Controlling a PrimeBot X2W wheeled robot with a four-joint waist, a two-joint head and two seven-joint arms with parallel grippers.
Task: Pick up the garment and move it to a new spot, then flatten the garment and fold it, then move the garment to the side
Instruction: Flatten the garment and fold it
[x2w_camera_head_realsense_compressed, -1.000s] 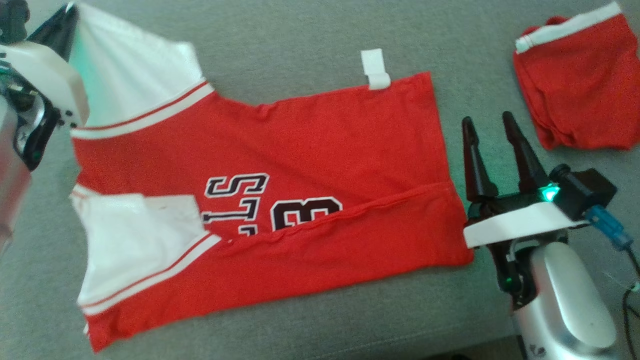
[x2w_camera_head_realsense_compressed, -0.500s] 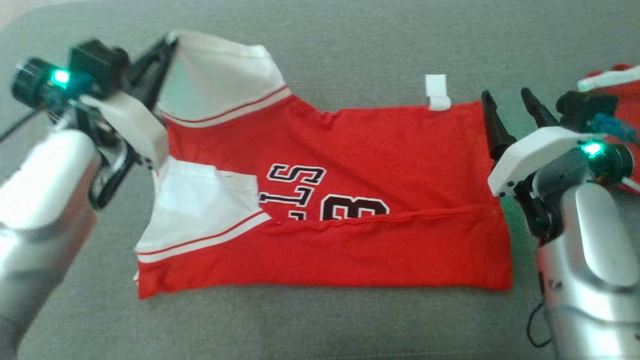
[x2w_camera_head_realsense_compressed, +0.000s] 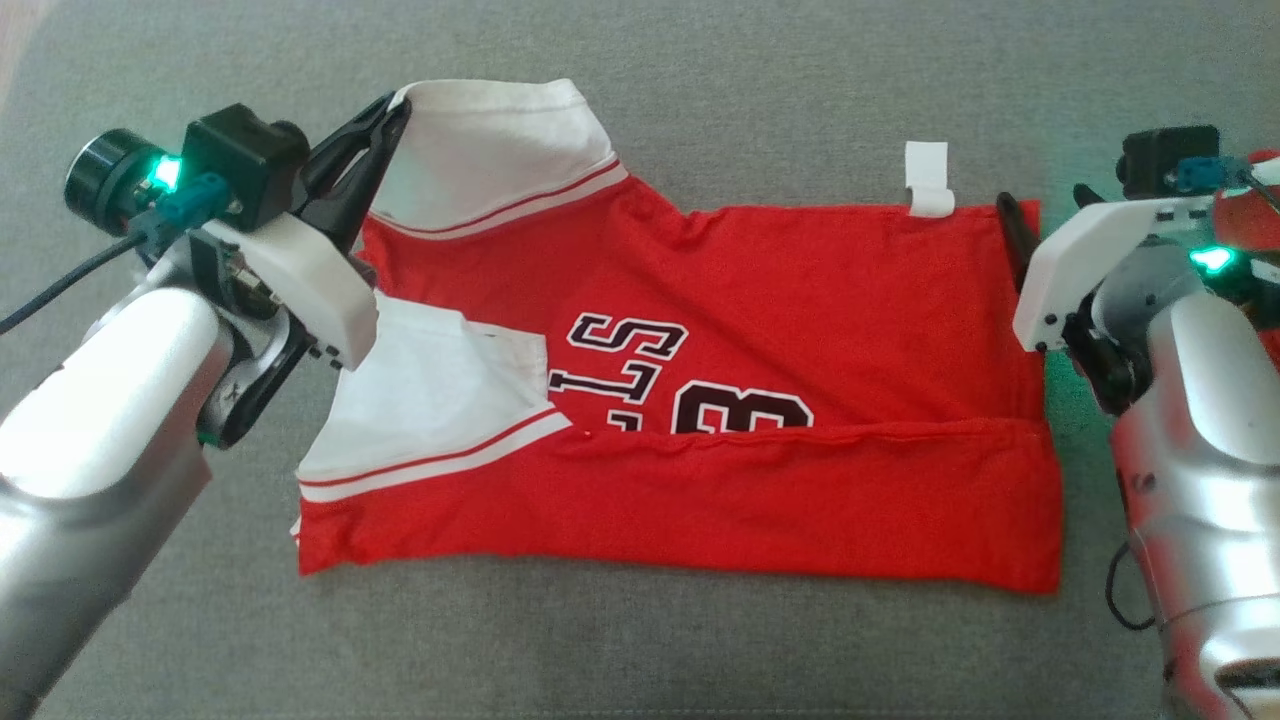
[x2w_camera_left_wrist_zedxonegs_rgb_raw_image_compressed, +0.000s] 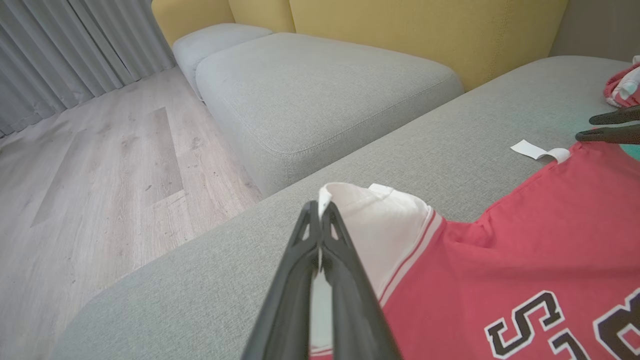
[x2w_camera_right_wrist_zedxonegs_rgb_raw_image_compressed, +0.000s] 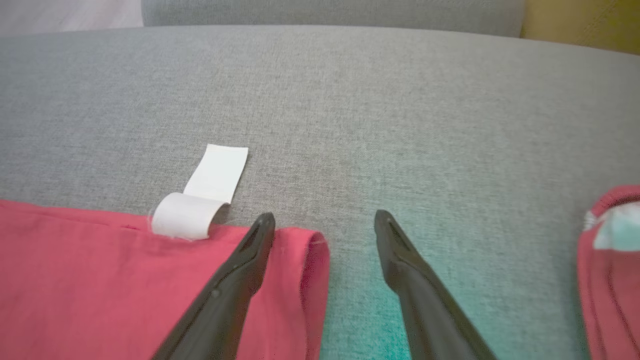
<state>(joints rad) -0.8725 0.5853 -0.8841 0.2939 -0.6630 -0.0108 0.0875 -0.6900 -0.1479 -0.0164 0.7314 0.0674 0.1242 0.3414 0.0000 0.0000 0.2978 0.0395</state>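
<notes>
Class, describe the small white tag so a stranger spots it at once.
On the grey cushion lies a red jersey. At its far edge a white tag sticks out: a narrow looped strip, unlike the broad white sleeves.

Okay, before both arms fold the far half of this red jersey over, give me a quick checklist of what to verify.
1. Left gripper shut on the white sleeve of the jersey: ok.
2. Right gripper gripping the hem corner: not ok; jaws open, straddling the corner.
3. Near edge already folded up: ok.
4. Other red garment apart from the jersey: ok.
5. Contact between right gripper and cloth: cannot tell.
</notes>
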